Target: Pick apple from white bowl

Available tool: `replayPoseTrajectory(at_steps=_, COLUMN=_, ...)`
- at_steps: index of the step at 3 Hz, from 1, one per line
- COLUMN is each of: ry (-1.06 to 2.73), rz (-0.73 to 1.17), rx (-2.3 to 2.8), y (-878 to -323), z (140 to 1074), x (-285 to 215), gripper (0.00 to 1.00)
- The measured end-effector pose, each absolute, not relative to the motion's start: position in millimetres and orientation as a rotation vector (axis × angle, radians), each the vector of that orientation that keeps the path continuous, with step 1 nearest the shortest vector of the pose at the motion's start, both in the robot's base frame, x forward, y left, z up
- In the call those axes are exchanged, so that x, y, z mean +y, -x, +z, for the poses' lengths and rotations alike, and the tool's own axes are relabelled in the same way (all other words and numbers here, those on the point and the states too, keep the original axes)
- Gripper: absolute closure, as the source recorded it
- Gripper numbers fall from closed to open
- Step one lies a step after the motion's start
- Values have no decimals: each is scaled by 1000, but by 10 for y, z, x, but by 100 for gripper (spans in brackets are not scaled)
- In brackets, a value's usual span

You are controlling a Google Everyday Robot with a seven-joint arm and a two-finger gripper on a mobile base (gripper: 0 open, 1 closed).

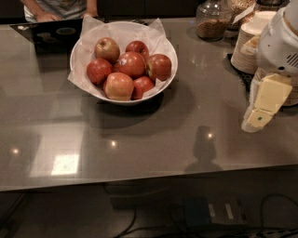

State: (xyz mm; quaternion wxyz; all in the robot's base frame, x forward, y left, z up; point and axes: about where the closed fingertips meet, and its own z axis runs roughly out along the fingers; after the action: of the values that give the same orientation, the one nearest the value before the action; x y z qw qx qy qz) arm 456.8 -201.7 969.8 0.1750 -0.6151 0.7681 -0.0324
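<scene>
The white bowl [93,83], lined with crinkled white paper, stands on the grey table at the back centre-left. It holds several apples. The deep red apple [160,67] with a yellow-green patch on its left side lies at the bowl's right edge. Paler blushed apples [118,86] and evenly red apples [132,63] lie beside it. My gripper [260,109] hangs at the far right of the view, above the table. It is well right of the bowl, holds nothing and touches nothing.
A stack of cream disposable plates [247,44] and a glass jar [212,21] stand at the back right, behind my arm [279,42]. A person [56,8] stands at the far edge behind a dark flat device [44,32]. The table's front edge [139,179] has cables below it.
</scene>
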Motion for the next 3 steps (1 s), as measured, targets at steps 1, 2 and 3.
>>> replayPoseTrajectory(at_steps=1, ry=1795, rz=-41, rx=2065, y=-4856, z=9541, x=-1689, gripper=0)
replayPoseTrajectory(at_steps=2, ry=1821, rz=-11, rx=1934, y=-5153, z=9475, x=-1391, gripper=0)
replayPoseTrajectory(at_steps=3, ry=1821, rz=-11, rx=1934, y=-5153, z=9475, x=-1391, gripper=0)
